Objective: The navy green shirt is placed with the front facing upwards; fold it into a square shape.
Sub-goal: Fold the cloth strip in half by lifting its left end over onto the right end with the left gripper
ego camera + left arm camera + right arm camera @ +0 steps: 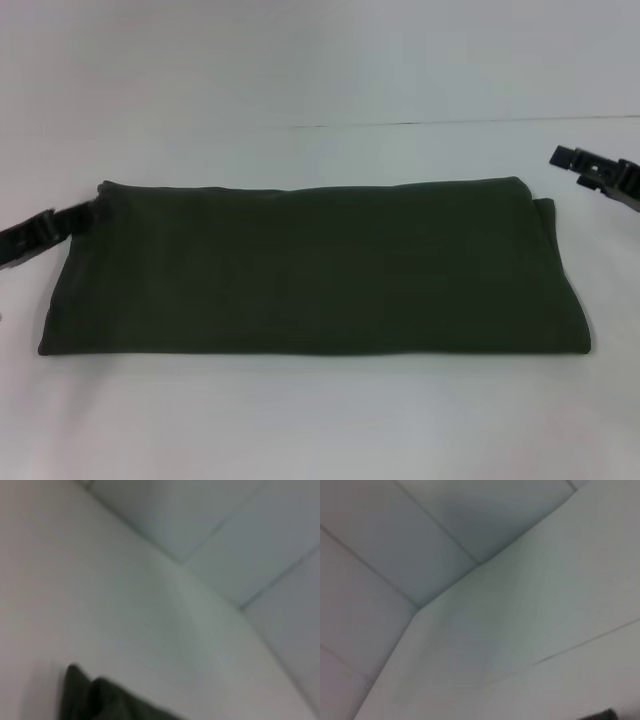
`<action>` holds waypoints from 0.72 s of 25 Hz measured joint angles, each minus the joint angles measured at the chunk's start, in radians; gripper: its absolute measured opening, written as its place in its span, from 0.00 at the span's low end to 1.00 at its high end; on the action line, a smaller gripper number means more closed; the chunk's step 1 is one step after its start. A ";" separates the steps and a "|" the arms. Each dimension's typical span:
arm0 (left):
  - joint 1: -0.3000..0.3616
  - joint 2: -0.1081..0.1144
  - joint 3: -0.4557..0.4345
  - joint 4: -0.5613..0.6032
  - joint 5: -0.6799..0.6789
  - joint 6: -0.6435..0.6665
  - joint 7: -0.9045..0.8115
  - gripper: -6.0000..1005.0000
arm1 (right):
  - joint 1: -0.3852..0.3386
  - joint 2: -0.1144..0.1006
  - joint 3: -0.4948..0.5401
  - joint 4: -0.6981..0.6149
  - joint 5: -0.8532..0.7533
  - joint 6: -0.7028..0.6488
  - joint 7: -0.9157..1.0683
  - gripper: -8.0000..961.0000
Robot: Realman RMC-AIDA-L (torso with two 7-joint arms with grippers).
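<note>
So your navy green shirt is sitting across the middle of the head view, folded down into a long wide band, way wider than it is deep. You only see plain dark olive fabric on top. It lies flat, with a second layer peeking out at the right end. The left wrist view catches what's probably one dark corner of it in the lower left.
</note>
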 joint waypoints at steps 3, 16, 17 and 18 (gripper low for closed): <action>-0.002 0.028 -0.004 0.081 0.137 0.061 -0.098 0.57 | -0.009 -0.015 -0.005 -0.001 -0.033 -0.064 0.002 0.86; -0.031 0.061 0.018 0.159 0.411 0.111 -0.246 0.57 | -0.040 -0.021 -0.005 -0.012 -0.062 -0.131 -0.007 0.86; -0.031 0.061 0.018 0.159 0.411 0.111 -0.246 0.57 | -0.040 -0.021 -0.005 -0.012 -0.062 -0.131 -0.007 0.86; -0.032 0.061 0.026 0.156 0.421 0.106 -0.248 0.57 | -0.040 -0.021 -0.005 -0.012 -0.062 -0.132 -0.007 0.86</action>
